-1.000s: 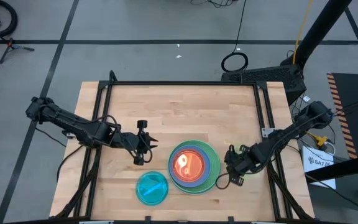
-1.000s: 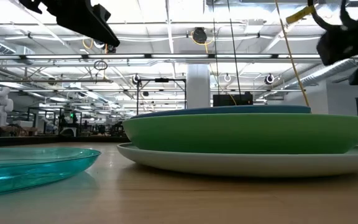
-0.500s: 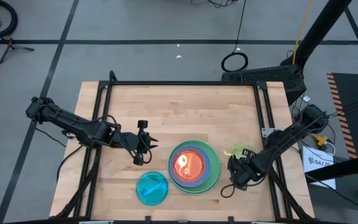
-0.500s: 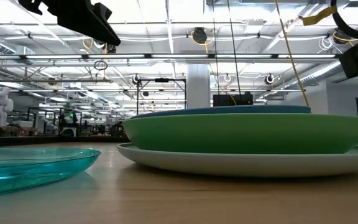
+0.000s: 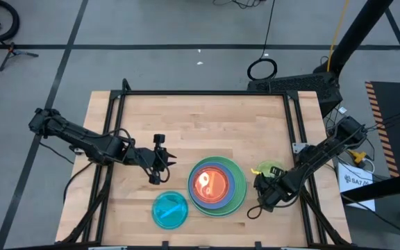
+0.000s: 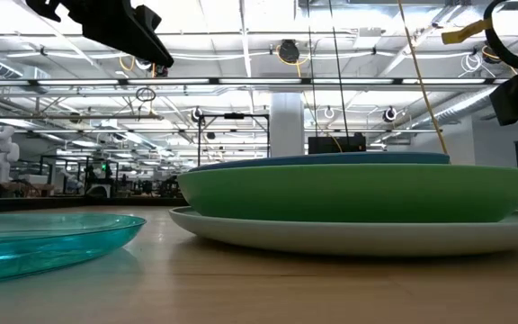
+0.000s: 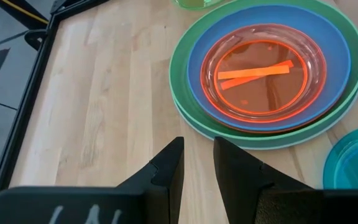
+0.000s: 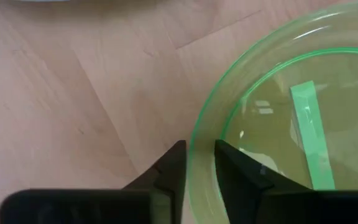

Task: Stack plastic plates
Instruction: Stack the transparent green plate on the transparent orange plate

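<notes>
A stack of plastic plates [image 5: 217, 184] stands near the table's front middle: pale blue at the bottom [image 6: 358, 236], then green [image 6: 358, 191], blue [image 7: 328, 56], and orange [image 7: 263, 74] on top. A translucent cyan plate [image 5: 169, 210] lies alone to the stack's near left. To the right of the stack a lime plate [image 5: 269, 169] lies on the wood. My right gripper [image 5: 264, 193] is at its near rim, pointing down and closing on it. My left gripper [image 5: 167, 161] hovers left of the stack, its fingers [image 7: 173, 162] a little apart with nothing between them. My right gripper [image 8: 199, 146] has the lime plate's rim [image 8: 197, 134] between its two fingers, one finger inside the plate and one outside. The fingers come from above, pointing down, at the rim's near side. The plate looks flat on the table; I cannot tell whether it is lifted.
Black frame rails [image 5: 117, 139] run along the table's left, right and far edges. A dark cable [image 5: 252, 210] loops beside my right gripper. The far half of the wooden top [image 5: 207, 125] is bare.
My right gripper has gone down and toward the table's near edge, and the lime plate now shows beyond it in the high view. My left arm has kept still.
</notes>
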`<control>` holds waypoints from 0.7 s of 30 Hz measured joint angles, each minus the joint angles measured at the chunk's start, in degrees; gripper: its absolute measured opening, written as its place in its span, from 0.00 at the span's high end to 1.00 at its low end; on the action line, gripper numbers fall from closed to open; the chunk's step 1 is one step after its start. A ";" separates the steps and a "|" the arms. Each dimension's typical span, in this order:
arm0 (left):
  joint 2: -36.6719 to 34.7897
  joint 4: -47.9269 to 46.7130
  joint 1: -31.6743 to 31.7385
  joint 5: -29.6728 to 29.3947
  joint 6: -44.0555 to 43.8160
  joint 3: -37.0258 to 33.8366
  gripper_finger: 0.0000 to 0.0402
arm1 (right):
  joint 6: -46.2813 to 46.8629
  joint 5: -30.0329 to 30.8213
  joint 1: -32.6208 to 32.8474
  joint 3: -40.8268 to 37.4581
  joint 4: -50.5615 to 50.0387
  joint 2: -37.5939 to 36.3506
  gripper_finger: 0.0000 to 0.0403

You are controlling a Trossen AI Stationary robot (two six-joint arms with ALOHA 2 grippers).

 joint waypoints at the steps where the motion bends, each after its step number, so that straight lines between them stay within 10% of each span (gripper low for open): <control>1: 0.00 0.02 0.00 0.02 -0.02 0.00 0.76 | 0.00 -0.02 0.00 0.00 0.02 -0.02 0.84; 21: 0.00 0.02 0.00 0.02 -0.44 0.00 0.76 | 0.81 -0.24 0.00 3.52 -5.78 -2.05 0.99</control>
